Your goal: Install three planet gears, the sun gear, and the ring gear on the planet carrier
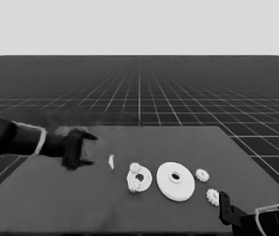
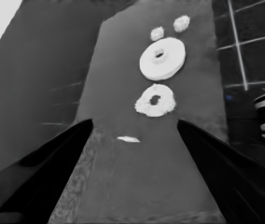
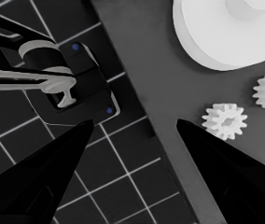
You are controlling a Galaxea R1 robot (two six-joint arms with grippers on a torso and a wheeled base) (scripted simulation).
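Pincers both gape: left pincer point(image 1: 83, 147) waits over table point(image 1: 46, 196); right pincer point(image 1: 224, 206) beside two gears point(image 1: 212, 196).

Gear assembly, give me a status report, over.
Left gripper open, parked at table's left end; right gripper open at near right corner. Two gears on smaller round part, two loose. Nothing blocking.

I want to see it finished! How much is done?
Two gears already sit on the smaller round part. Both grippers, left and right, are open, holding nothing. Two gears and the larger round part remain on the table.
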